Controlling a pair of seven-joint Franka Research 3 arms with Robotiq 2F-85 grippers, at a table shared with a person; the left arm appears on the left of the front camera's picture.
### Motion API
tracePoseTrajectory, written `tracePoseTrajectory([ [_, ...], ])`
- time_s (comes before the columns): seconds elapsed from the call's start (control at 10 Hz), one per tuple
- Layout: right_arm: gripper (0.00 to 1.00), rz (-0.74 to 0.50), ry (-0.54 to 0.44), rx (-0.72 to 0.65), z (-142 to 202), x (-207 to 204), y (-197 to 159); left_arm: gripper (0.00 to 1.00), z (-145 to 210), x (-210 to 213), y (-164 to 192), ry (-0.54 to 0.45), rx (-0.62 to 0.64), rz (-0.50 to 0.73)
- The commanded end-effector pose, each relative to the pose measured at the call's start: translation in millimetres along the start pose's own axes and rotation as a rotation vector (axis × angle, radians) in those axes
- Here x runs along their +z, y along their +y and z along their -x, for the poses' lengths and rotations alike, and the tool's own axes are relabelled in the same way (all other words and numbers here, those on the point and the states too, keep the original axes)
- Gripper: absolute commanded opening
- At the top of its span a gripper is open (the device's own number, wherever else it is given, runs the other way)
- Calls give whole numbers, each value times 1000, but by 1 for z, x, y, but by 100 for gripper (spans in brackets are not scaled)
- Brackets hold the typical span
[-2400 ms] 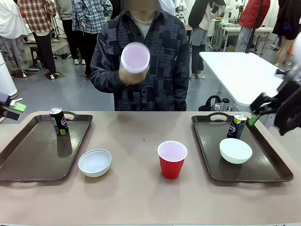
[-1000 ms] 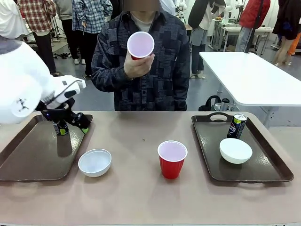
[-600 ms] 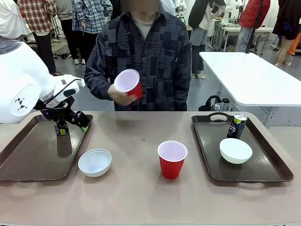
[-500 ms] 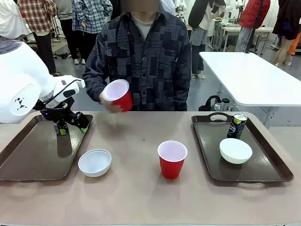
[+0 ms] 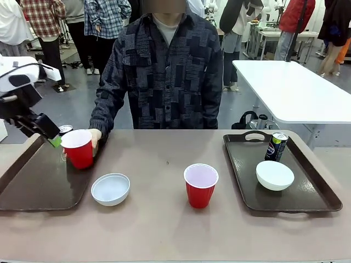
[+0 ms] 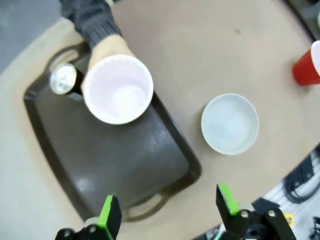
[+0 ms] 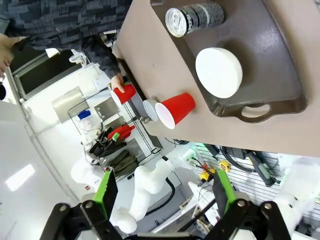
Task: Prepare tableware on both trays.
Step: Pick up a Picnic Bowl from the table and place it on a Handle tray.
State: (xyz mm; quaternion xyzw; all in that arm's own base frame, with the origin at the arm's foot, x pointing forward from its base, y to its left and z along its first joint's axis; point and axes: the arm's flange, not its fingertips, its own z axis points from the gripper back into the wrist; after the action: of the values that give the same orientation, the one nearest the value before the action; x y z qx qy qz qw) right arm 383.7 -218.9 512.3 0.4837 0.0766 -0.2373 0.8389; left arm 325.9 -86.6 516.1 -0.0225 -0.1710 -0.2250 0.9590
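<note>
A person's hand [image 5: 95,138] holds a red cup [image 5: 79,148] upright on the left tray [image 5: 33,183], in front of a black can [image 5: 65,130]. My left gripper [image 5: 49,134] hovers open at that tray's far left edge. From above, in the left wrist view, the cup [image 6: 118,89], the can [image 6: 63,79] and the tray [image 6: 115,165] lie beyond my open left gripper [image 6: 167,210]. A white bowl [image 5: 110,189] and a second red cup [image 5: 201,185] stand on the table. The right tray [image 5: 318,203] holds a can [image 5: 276,146] and a bowl [image 5: 274,175]. My right gripper [image 7: 164,192] is open, high up and off to the right of the right tray [image 7: 272,45].
The person stands at the far side of the table [image 5: 164,230], one arm stretched to the left tray. A white table [image 5: 285,87] and several other people are farther back. The right wrist view also takes in the middle cup [image 7: 175,109] and right-tray bowl [image 7: 219,71].
The person has lowered the red cup from chest height onto the left tray, next to the can. My left arm has drawn back to the left.
</note>
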Motion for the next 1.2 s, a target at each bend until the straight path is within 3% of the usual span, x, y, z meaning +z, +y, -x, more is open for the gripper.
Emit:
tracePoseTrajectory([
  [0.0, 100, -5, 1, 1, 2, 0, 2, 100, 82, -51, -12, -3, 20, -23],
  [0.4, 100, -5, 1, 1, 2, 0, 2, 100, 79, -53, -11, -21, 58, -35],
  [0.8, 100, -5, 1, 1, 2, 0, 2, 100, 39, -113, -51, 63, 121, -80],
  [1.1, 100, -5, 1, 1, 2, 0, 2, 100, 23, -167, -71, 68, 171, -118],
])
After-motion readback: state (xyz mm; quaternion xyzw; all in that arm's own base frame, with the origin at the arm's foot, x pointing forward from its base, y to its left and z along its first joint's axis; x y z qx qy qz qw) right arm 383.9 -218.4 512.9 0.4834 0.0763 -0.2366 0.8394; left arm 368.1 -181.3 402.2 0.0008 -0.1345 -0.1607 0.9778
